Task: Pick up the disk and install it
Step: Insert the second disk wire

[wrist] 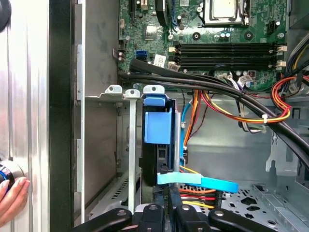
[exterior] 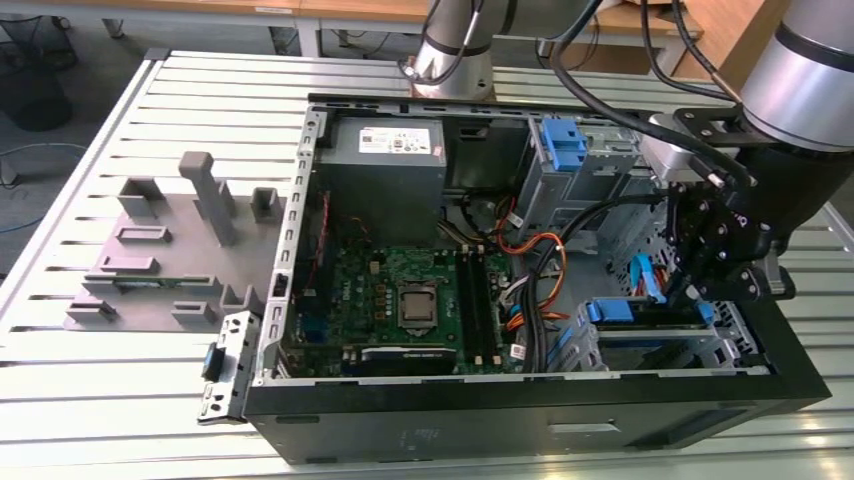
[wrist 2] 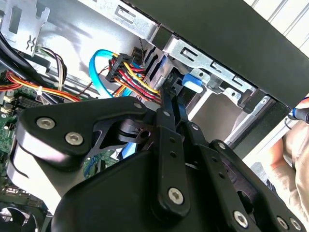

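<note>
The disk [wrist: 158, 126] stands edge-on in the metal drive cage [wrist: 130, 145] at the front corner of the open computer case, on the exterior view's right. Its bright blue carrier [exterior: 621, 312] shows at the top of the cage. My gripper [exterior: 687, 290] reaches down into the case right at that cage. In both wrist views the two black fingers [wrist 2: 166, 121] stand close together, and a blue strip of cable lies near them. The gripper [wrist: 169, 203] looks shut at the disk's near end.
A flat blue data cable [wrist: 203, 181] and red, yellow and orange wires [wrist: 270, 108] crowd the cage. The motherboard [exterior: 407, 300], grey power supply [exterior: 384, 150] and an upright blue latch [exterior: 567, 145] fill the case. A grey fixture [exterior: 174, 240] sits outside it. A person's hand [wrist: 12, 195] rests nearby.
</note>
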